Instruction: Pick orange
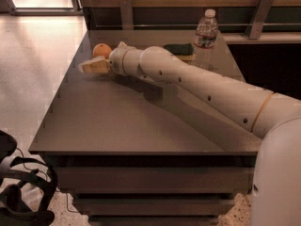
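The gripper (94, 66) is held low over the table (117, 121), just in front of the orange (102, 50) and slightly to its left; whether it is released or clenched cannot be told. The orange is left resting on the table, ungrasped. It is judged light, firm and apt to roll if nudged, so it should be taken across its widest middle. A sponge (178, 49) and a water bottle (205, 39) are seen well to the orange's right.
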`<state>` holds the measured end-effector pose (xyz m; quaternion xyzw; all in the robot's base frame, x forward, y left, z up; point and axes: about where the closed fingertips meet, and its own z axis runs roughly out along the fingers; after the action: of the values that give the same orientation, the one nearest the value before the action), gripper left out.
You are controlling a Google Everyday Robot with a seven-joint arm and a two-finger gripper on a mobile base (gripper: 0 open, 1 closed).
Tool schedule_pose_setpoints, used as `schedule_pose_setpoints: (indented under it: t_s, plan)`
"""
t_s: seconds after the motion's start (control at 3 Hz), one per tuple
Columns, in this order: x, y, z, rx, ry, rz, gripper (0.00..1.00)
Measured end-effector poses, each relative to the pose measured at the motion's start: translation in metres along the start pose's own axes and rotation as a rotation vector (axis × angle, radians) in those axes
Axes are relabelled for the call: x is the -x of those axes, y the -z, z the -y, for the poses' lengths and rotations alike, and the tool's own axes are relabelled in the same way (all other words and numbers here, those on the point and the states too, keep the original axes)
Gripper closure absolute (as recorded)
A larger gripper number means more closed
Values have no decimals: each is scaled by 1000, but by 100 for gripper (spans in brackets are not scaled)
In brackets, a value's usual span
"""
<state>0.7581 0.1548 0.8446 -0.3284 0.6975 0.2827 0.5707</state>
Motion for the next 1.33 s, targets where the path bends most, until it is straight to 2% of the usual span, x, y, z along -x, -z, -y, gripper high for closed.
schedule_pose_setpoints:
  t_s: [0.33, 1.33]
  plan:
    - [0, -2, -3, 6, 1, 2, 15]
    - [0, -6, -8, 15, 1, 2, 85]
